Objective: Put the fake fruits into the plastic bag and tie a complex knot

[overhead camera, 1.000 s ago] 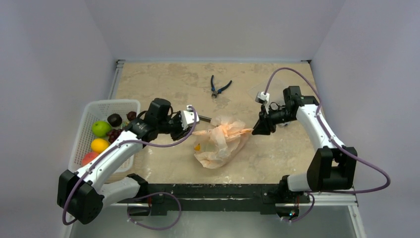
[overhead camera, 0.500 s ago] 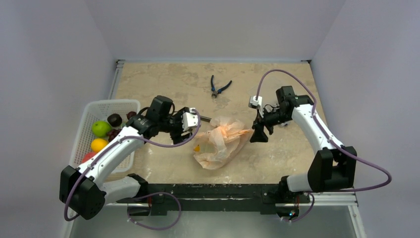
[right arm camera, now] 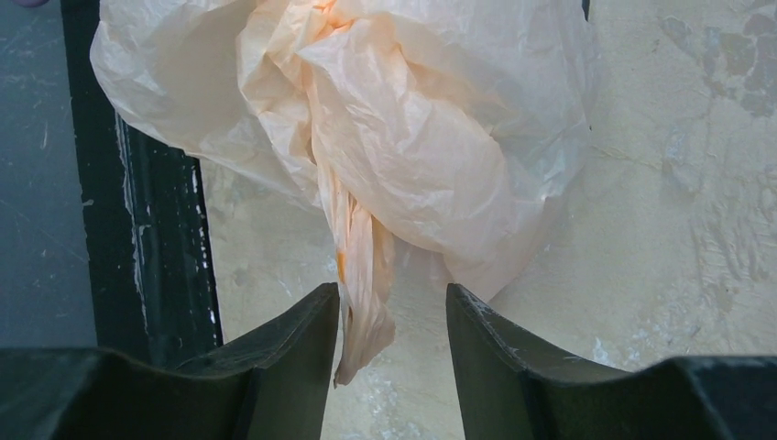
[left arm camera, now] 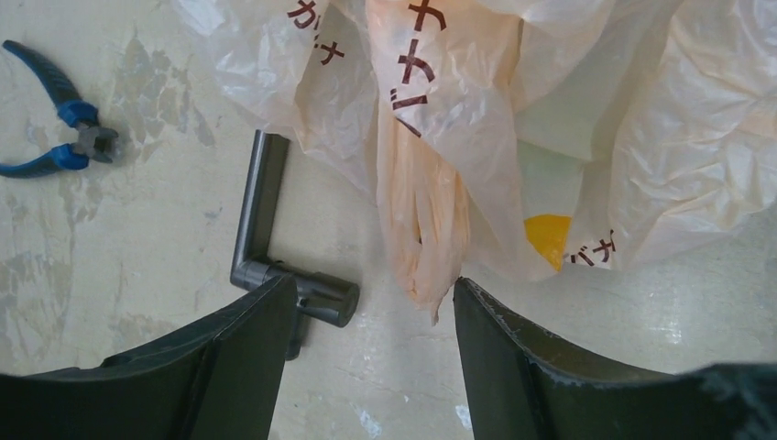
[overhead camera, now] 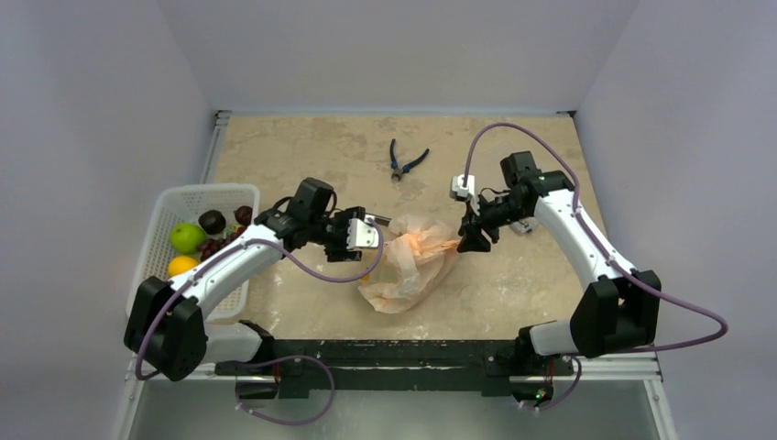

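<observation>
You are working at the bag [overhead camera: 408, 266], which is lying crumpled mid-table, while the fruits [overhead camera: 188, 238] are mostly sitting in the basket [overhead camera: 197, 190] at the left, so filling looks barely begun. A yellow patch [left arm camera: 548, 236] is showing through the film; fruit or print, I cannot tell. Your left gripper [left arm camera: 374, 286] and right gripper [right arm camera: 392, 291] are each standing open around a twisted handle end [left arm camera: 421, 247], clamping nothing. The knot is looking unfinished at best.

Left gripper [left arm camera: 374, 298], right gripper [right arm camera: 392, 307], both agape
</observation>
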You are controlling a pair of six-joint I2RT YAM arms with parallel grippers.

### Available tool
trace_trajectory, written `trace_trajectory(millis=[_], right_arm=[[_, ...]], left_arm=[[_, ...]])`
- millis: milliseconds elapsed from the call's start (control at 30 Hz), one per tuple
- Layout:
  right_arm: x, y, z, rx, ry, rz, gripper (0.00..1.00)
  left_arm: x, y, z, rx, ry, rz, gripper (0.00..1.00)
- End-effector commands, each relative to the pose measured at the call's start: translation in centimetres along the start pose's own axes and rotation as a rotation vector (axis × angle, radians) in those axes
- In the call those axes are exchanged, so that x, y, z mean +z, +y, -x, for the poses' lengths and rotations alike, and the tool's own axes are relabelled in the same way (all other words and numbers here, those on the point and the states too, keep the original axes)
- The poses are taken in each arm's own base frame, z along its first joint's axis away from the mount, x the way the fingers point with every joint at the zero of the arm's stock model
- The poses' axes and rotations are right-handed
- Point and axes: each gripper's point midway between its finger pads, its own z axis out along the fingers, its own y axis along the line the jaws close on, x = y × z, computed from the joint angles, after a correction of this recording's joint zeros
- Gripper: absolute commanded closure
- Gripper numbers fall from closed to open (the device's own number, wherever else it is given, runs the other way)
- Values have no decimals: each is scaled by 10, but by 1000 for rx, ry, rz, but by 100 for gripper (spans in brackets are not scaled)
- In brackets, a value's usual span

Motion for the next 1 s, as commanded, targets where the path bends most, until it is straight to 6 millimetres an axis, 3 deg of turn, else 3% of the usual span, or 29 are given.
trace_trajectory(millis=[0,200,300,400,533,600,633,700,967], right_arm=[[3,-3,9,-50,-13,-5,54],[6,0,7,-55,-1,2,69],[6,1,5,-55,4,2,85],[7,2,3,-46,4,6,100],[8,4,6,-39,-14,7,100],[7,2,8,-26,-18,-15,100],[6,0,9,-18,-18,-35,100],[2,-12,10,23,-15,-113,100],[-37,-39,-25,95,54,-301,100]], left_arm=[[12,15,22,127,-70,-15,37],[25,-4,21,194,-58,-87,32],[29,-5,20,204,-57,-81,32],[32,0,23,195,-57,-54,40],[37,5,31,190,-64,-16,51],[36,8,33,174,-58,1,63],[35,9,32,160,-50,8,70],[27,8,27,128,-7,14,98],[-21,15,-19,-14,98,123,100]])
